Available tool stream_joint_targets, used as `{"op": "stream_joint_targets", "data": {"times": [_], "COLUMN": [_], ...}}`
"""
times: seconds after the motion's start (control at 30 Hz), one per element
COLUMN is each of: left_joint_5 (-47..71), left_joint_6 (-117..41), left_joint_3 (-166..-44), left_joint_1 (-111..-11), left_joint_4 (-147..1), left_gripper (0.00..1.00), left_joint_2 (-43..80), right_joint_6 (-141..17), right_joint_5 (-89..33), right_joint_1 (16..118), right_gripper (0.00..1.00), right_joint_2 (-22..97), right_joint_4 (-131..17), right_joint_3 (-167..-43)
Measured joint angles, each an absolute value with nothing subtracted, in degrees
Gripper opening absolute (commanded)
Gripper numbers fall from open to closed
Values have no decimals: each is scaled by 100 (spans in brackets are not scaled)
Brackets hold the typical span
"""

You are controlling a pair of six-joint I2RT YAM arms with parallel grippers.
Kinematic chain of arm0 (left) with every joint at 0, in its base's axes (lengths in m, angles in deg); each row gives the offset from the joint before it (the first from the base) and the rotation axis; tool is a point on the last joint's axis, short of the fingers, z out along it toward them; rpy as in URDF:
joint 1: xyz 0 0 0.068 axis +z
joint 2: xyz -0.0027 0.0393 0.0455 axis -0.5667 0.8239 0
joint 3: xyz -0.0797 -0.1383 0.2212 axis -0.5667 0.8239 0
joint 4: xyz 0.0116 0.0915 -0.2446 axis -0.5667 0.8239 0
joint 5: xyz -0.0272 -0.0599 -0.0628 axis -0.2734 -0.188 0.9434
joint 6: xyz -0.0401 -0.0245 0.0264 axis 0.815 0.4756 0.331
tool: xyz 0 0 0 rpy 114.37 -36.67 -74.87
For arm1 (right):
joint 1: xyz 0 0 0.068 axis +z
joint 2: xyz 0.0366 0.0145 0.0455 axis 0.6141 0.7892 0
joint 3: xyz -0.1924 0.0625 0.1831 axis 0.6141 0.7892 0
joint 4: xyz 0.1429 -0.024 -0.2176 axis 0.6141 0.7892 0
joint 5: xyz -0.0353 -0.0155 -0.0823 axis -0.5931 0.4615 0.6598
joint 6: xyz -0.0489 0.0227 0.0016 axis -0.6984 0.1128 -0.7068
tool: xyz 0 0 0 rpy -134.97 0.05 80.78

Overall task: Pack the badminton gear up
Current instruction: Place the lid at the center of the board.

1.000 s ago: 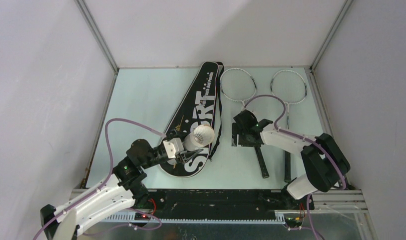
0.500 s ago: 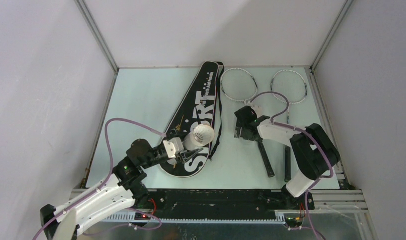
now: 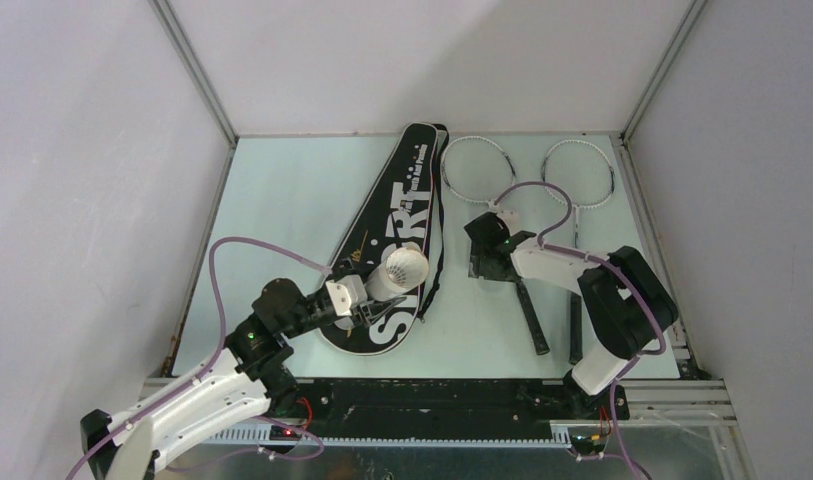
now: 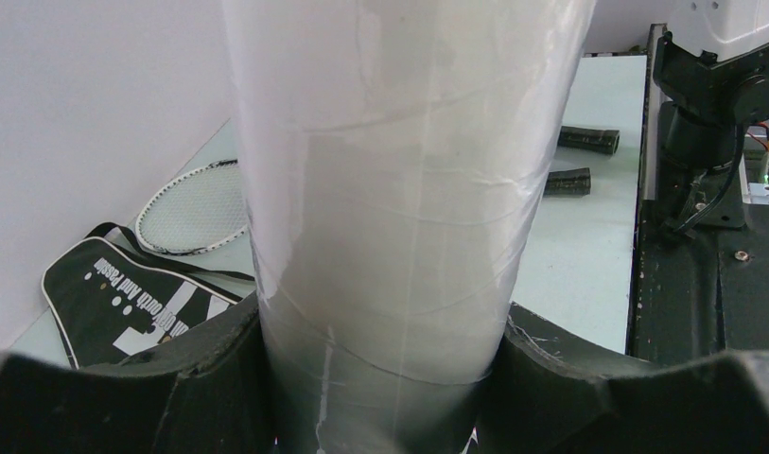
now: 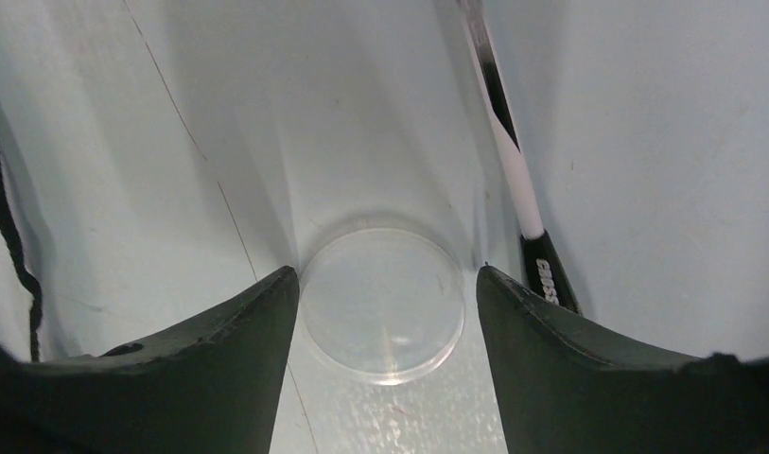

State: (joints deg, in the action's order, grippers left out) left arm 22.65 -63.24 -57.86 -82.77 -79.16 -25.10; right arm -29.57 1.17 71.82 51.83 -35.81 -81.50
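Between left fingers (image 4: 186, 383), white tube (image 4: 399, 189)

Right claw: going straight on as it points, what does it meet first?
Most likely the clear round lid, lying flat on the table and centred in the open right claw. The racket shaft runs just outside, off the line. Height above the lid is unclear.

Pale green worktop (image 3: 282, 200) carried black SPORT bag (image 3: 402, 215) mid-left. Inner racket (image 3: 477, 170) and outer racket (image 3: 579, 172) lay side by side to its right. Clear round lid (image 5: 382, 305) lay flat just beside a racket shaft.
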Motion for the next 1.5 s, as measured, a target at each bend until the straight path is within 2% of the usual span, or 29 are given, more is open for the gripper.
{"op": "stream_joint_targets", "data": {"times": [0.1,0.27,0.37,0.6,0.8,1.0,1.17,1.3,1.5], "left_joint_5": [2265,2265,2265,2267,2267,2267,2269,2271,2271], "left_joint_6": [-6324,-6324,-6324,-6324,-6326,-6318,-6285,-6283,-6280], "left_joint_3": [-5786,-5786,-5786,-5786,-5786,-5786,-5786,-5786,-5786], "left_joint_1": [-8277,-8277,-8277,-8277,-8277,-8277,-8277,-8277,-8277], "left_joint_4": [-7912,-7912,-7912,-7860,-7853,-7897,-7934,-7936,-7949], "left_gripper": [47,47,47,47,47,47,47,47,47], "left_joint_2": [-2512,-2512,-2512,-2571,-2582,-2530,-2495,-2495,-2471], "right_joint_6": [-3008,-3086,-3161,-3333,-3532,-3786,-3875,-3895,-3727], "right_joint_5": [84,-21,-42,-200,-313,-761,-1179,-1214,-1015], "right_joint_1": [7206,7258,7221,7114,7121,7075,6933,6913,7022], "right_gripper": [71,61,59,44,44,44,62,71,76], "right_joint_2": [5089,5030,5030,5028,4646,3328,2539,2626,3568], "right_joint_4": [-3354,-3151,-3175,-3387,-3468,-3505,-3704,-3645,-3527], "right_joint_3": [-8148,-8139,-8133,-8126,-8054,-7951,-7910,-7855,-7783]}}
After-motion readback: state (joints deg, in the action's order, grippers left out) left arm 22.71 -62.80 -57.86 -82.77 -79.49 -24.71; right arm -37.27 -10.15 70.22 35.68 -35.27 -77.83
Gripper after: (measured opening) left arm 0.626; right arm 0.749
